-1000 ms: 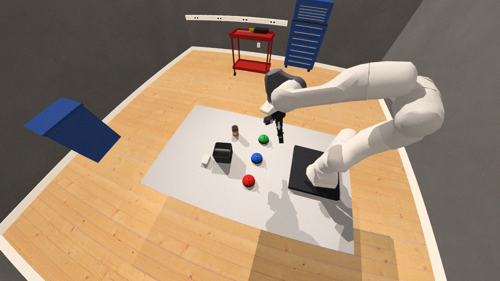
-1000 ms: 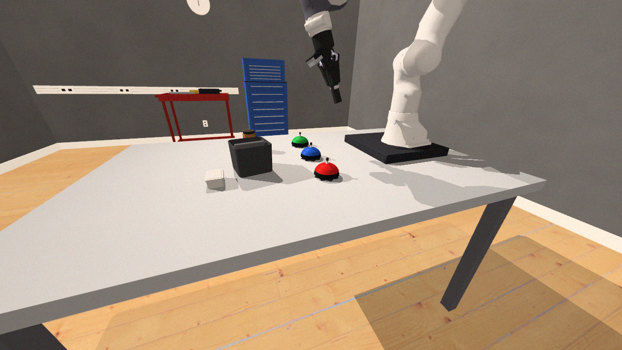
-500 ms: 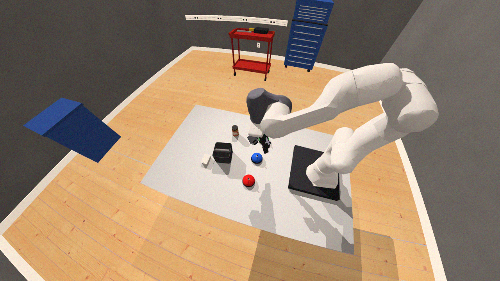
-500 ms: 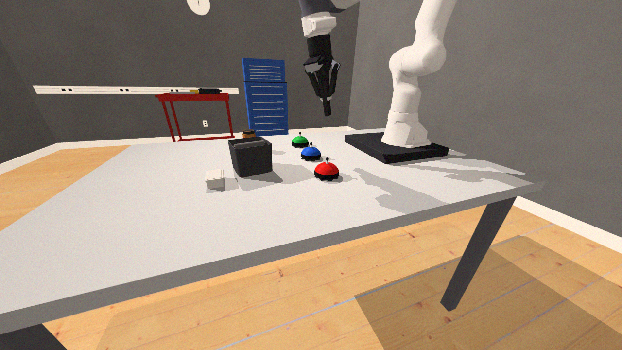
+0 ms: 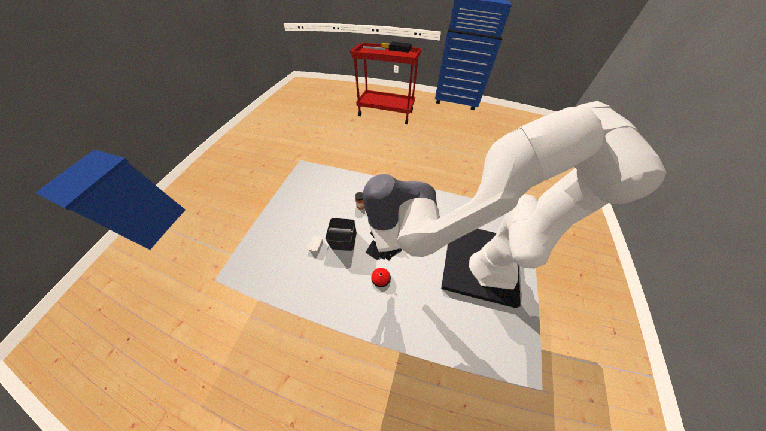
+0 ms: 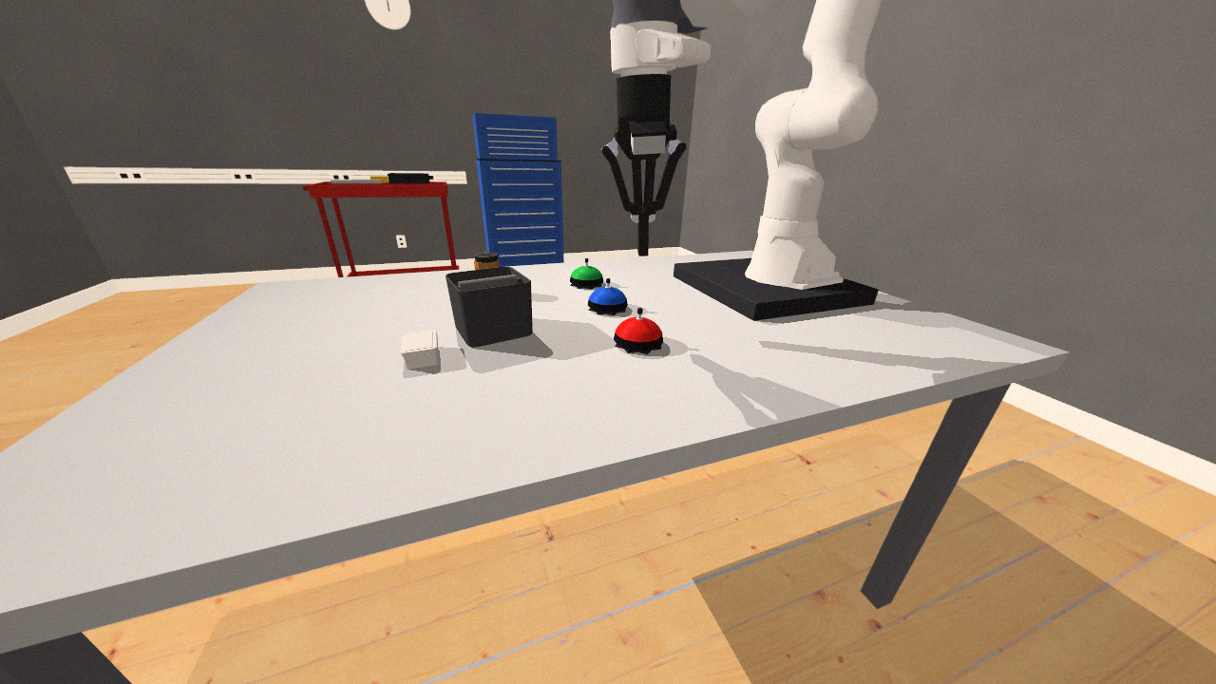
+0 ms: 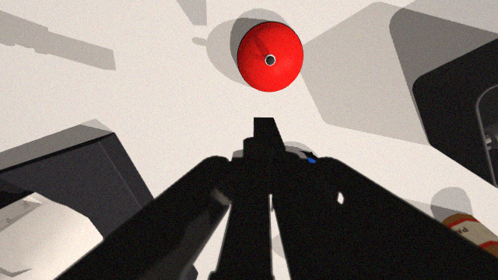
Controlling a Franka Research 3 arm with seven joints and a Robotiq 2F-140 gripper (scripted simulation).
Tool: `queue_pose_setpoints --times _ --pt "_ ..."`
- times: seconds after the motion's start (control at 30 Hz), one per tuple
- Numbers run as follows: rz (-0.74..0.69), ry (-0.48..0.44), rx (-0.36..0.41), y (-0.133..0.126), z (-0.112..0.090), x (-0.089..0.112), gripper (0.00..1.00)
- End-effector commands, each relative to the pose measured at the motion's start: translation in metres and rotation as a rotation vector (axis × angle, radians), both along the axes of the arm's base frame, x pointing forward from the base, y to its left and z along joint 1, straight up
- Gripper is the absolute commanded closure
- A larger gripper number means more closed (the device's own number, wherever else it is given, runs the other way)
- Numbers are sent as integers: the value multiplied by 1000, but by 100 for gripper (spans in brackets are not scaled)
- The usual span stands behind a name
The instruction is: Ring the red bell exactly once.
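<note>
The red bell sits on the white table top, nearest the front of a row of three bells. It also shows in the overhead view and at the top of the wrist view, with its small button sticking up. My gripper is shut and empty, pointing straight down. It hangs well above the table, over the blue bell, short of the red one. In the wrist view the shut fingers hide most of the blue bell.
A green bell stands behind the blue one. A black bin and a small white box stand left of the bells, with a brown jar behind the bin. The arm's black base plate lies to the right.
</note>
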State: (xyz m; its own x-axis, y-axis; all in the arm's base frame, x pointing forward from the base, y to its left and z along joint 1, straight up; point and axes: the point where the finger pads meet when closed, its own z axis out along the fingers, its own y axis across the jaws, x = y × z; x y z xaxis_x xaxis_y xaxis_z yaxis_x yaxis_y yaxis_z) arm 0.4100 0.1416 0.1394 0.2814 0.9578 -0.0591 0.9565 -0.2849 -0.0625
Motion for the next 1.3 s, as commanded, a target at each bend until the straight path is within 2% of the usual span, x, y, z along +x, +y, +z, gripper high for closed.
queue_pose_setpoints --times 0.0,0.13,0.4,1.0,1.27 --pt "216 -54 41 28 -5 16 90" --pt "286 -68 48 46 -8 16 90" --pt "290 -69 49 47 -11 22 90" --pt "290 -69 49 47 -69 30 90" --pt "290 -69 49 47 -76 27 90"
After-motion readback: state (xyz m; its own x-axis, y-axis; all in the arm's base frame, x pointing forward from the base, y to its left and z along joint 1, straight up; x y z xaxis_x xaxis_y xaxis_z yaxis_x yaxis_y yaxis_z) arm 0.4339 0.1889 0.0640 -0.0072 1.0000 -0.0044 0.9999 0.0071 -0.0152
